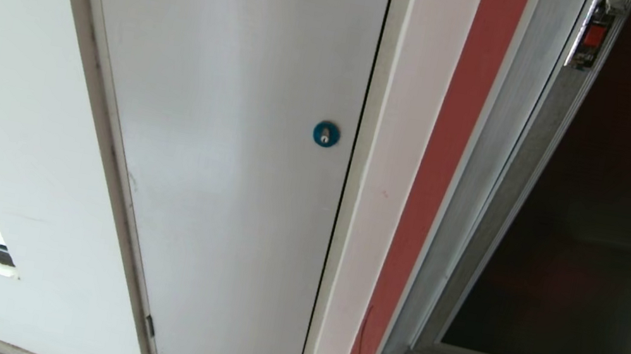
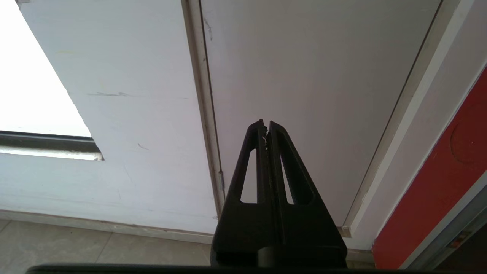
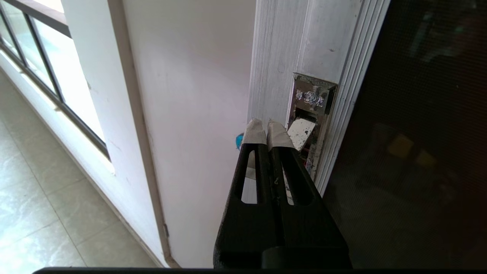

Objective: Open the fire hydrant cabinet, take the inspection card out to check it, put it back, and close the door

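right gripper (image 3: 266, 127), taped fingers closed empty, beside metal latch (image 3: 310, 114) on silver-framed dark glass door (image 3: 418, 133); left gripper (image 2: 266, 127) closed, facing white panel (image 2: 304, 76).

My matt black plastic right gripper (image 3: 267, 127) has pale tape-wrapped fingertips. Beside them, the brushed-silver ribbed metal cabinet frame (image 3: 289, 42) holds a shiny, worn chrome latch plate (image 3: 310, 110) and a glossy dark tinted glass door (image 3: 418, 133). The white panel (image 1: 222, 123) looks smooth and matt.

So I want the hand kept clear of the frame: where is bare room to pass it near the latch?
Free: the dark glass of the door beside the latch, and the white panel around its blue lock. Tight: the right hand, shut, sits close before the latch recess.
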